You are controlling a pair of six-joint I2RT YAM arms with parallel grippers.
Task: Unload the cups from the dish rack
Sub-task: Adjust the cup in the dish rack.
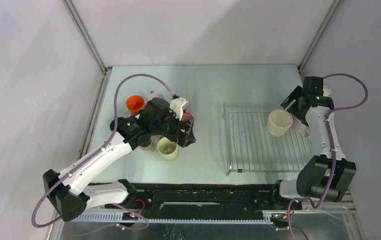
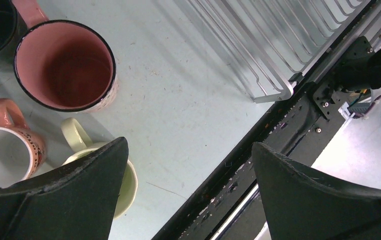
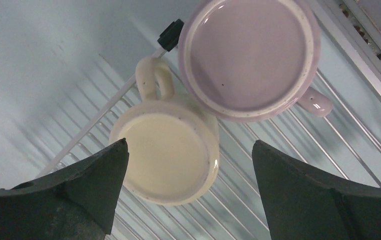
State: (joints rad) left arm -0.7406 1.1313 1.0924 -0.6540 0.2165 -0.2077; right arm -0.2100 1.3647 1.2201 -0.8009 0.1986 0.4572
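While its fingers stand wide apart with nothing between them, the right claw (image 3: 188,145) hangs over two upturned ceramic mugs on the far right part of the flat silvery wire dish rack (image 1: 253,145): a pale yellow handled mug (image 3: 165,155) and, just beside it, a speckled lilac mug (image 3: 248,55). Well to the rack's left on the pale blue-green worktop (image 1: 208,90), the left claw (image 2: 189,145), equally wide open and empty, hovers above a cluster of upright mugs standing off the rack, among them a dark-rimmed pink mug (image 2: 65,65), a pale green mug (image 1: 168,148), an orange mug (image 1: 134,104) and a salmon-handled mug with a white inside (image 2: 3,155).
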